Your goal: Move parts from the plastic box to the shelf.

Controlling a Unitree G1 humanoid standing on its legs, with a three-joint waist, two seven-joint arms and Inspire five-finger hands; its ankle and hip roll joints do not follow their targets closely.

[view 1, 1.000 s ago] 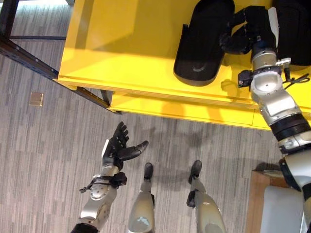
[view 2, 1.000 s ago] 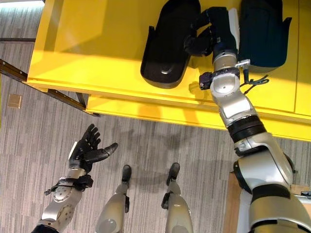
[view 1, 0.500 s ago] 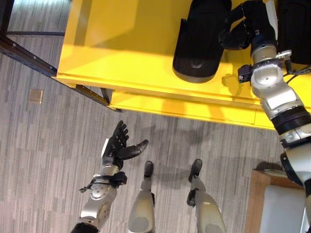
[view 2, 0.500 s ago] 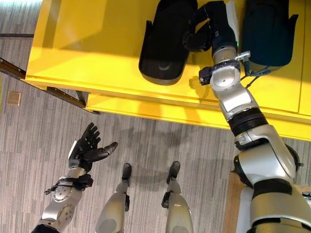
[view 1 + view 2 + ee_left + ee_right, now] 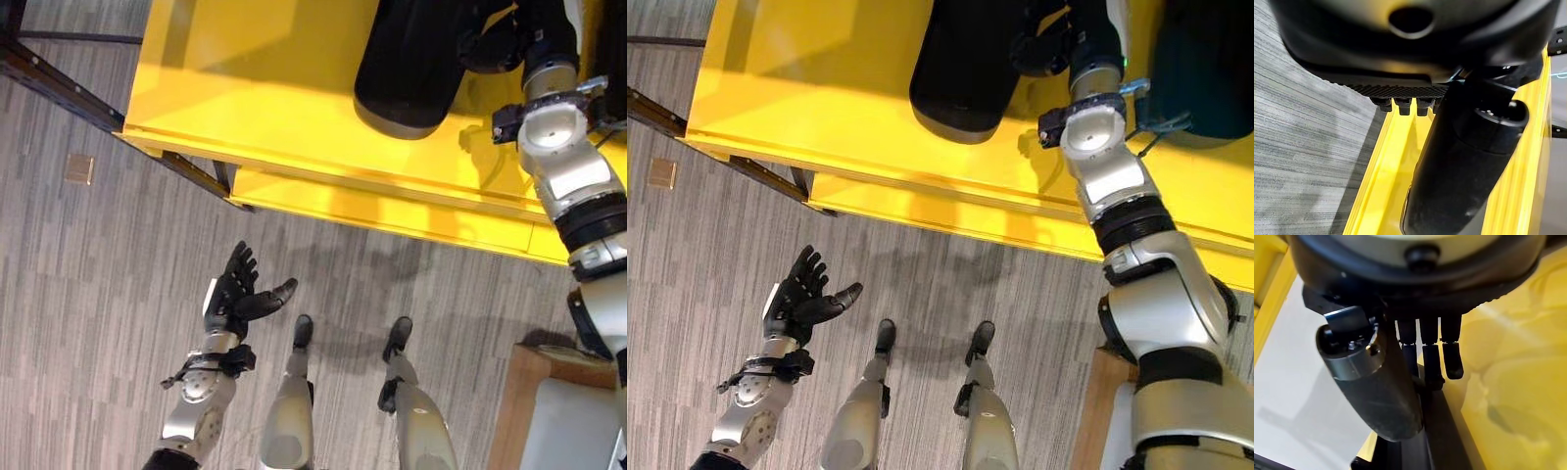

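The yellow shelf spans the upper part of the head views, above grey carpet floor. A long black part lies flat on the shelf, long axis running from the front edge toward the back, rounded end toward the front edge. The right hand rests at the part's right side, thumb and fingers curled onto its edge. The left hand hovers over the floor, fingers spread, empty.
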